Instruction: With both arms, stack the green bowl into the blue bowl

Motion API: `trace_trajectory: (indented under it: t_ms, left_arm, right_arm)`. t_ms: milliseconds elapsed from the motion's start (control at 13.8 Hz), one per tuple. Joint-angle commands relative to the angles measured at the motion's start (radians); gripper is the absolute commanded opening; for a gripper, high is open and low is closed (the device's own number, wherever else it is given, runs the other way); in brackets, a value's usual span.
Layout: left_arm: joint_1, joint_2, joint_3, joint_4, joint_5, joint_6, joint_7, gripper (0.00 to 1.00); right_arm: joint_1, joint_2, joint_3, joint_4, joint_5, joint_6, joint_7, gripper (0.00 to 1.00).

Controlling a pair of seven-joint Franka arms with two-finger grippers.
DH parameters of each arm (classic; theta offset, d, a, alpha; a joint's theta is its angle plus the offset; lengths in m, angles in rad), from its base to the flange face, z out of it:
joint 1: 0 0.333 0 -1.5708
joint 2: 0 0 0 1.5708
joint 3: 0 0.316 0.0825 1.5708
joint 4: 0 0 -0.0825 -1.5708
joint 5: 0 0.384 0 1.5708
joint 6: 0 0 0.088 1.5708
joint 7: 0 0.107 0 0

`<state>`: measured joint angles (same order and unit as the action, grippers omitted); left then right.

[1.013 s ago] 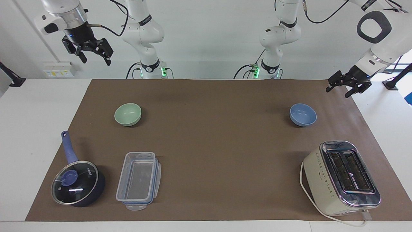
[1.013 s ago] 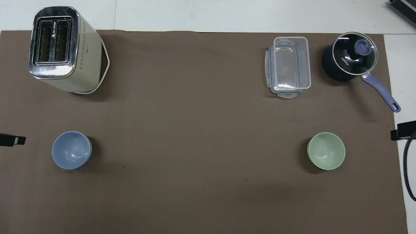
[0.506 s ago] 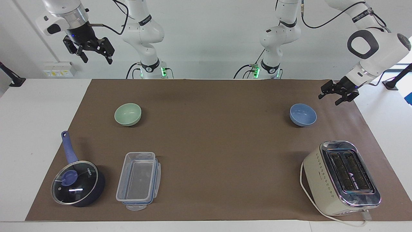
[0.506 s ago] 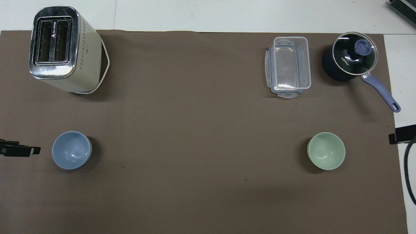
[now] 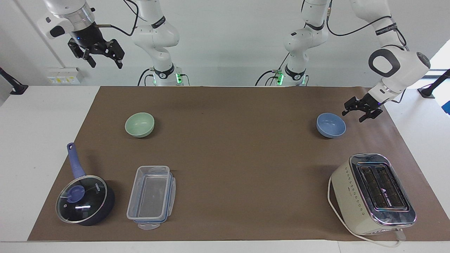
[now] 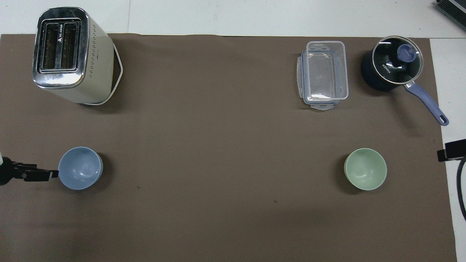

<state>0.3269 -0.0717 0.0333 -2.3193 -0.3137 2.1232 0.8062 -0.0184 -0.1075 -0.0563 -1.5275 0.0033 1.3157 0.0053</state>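
The green bowl (image 5: 139,124) sits upright and empty on the brown mat toward the right arm's end; it also shows in the overhead view (image 6: 365,169). The blue bowl (image 5: 330,125) sits upright and empty toward the left arm's end, also seen from overhead (image 6: 80,168). My left gripper (image 5: 353,115) is open and empty, low and close beside the blue bowl's rim; its tip (image 6: 46,175) reaches the bowl's edge in the overhead view. My right gripper (image 5: 105,64) is open and empty, held high off the mat's corner at the right arm's end; only its edge (image 6: 451,154) shows overhead.
A cream toaster (image 5: 373,192) with a white cord stands farther from the robots than the blue bowl. A clear plastic container (image 5: 151,196) and a dark-blue lidded saucepan (image 5: 84,198) lie farther from the robots than the green bowl. The brown mat (image 5: 232,151) covers the table.
My left gripper has come down and moved in from off the mat toward the blue bowl, ending beside its rim. My right gripper stayed high and only shifted slightly. Both bowls are unmoved.
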Motion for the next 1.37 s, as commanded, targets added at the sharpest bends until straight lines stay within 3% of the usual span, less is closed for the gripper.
trace_trajectory:
  t_ms: [0, 217, 579, 723, 868, 1013, 1302]
  left_arm:
    - [-0.003, 0.019, -0.006, -0.04, -0.039, 0.082, 0.022, 1.0]
    - [-0.049, 0.075, -0.006, -0.04, -0.097, 0.176, 0.004, 0.99]
    - [-0.051, 0.063, -0.006, -0.069, -0.097, 0.178, -0.029, 0.78]
    - [-0.045, 0.059, -0.007, -0.069, -0.097, 0.172, -0.029, 0.75]
    - [-0.045, 0.059, -0.007, -0.069, -0.101, 0.172, -0.029, 0.68]
    - [-0.043, 0.059, -0.007, -0.069, -0.104, 0.172, -0.029, 0.56]
    - [-0.042, 0.056, -0.007, -0.069, -0.105, 0.147, -0.03, 0.21]
  right_arm:
    - [-0.002, 0.011, 0.007, 0.018, 0.012, 0.023, -0.014, 1.0]
    - [-0.006, 0.0, 0.006, -0.011, 0.017, 0.068, -0.019, 1.0]
    - [-0.009, -0.034, 0.003, -0.233, 0.011, 0.268, -0.037, 1.0]
    - [-0.028, -0.032, 0.001, -0.305, 0.007, 0.315, -0.079, 1.0]
    - [-0.041, -0.034, 0.001, -0.441, 0.007, 0.442, -0.112, 1.0]
    - [-0.043, -0.032, 0.001, -0.554, 0.007, 0.557, -0.123, 1.0]
    - [-0.086, -0.021, 0.001, -0.753, 0.006, 0.801, -0.232, 1.0]
